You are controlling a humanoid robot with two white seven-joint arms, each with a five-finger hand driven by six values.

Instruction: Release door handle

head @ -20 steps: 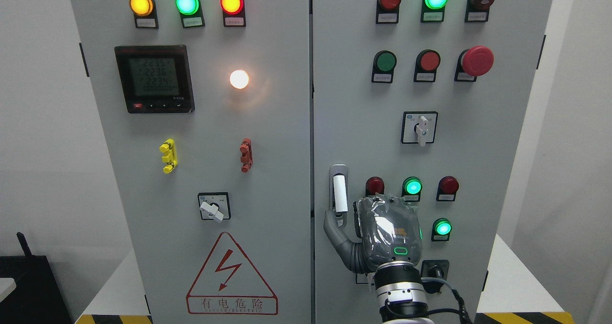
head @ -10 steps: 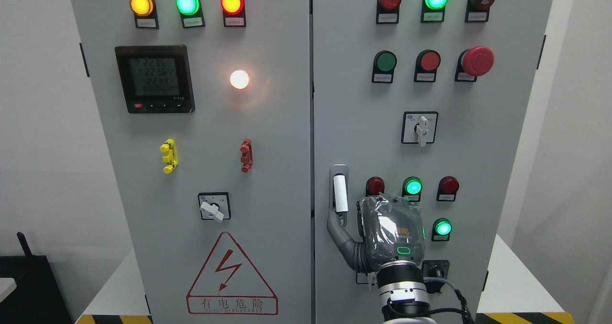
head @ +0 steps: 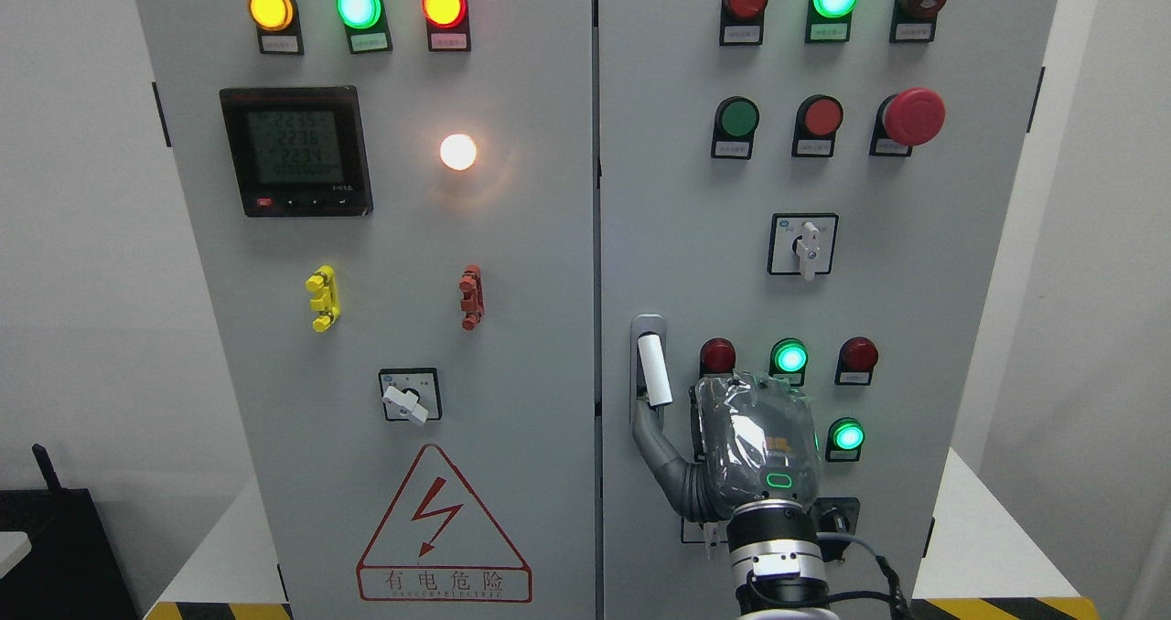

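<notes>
The white door handle (head: pixel 653 370) sits in a grey recess on the left edge of the right cabinet door (head: pixel 695 236), its lower end tilted slightly to the right. My right hand (head: pixel 755 446), wrapped in clear plastic, is just right of and below it, its back toward the camera. Only the grey thumb (head: pixel 651 428) stretches up and left, with its tip at the handle's lower end. The other fingers are hidden behind the hand and do not close around the handle. The left arm is out of view.
Both cabinet doors look shut. Near my hand are a red lamp (head: pixel 717 356), green lamps (head: pixel 789 358) (head: pixel 848 436) and a black key switch (head: pixel 832 517). A rotary switch (head: pixel 803 244) is above. The left door (head: pixel 402 282) has a meter, switches and a warning triangle.
My right hand has shifted slightly right. The thumb tip moved right with it, and the handle's lower end has swung a little to the right.
</notes>
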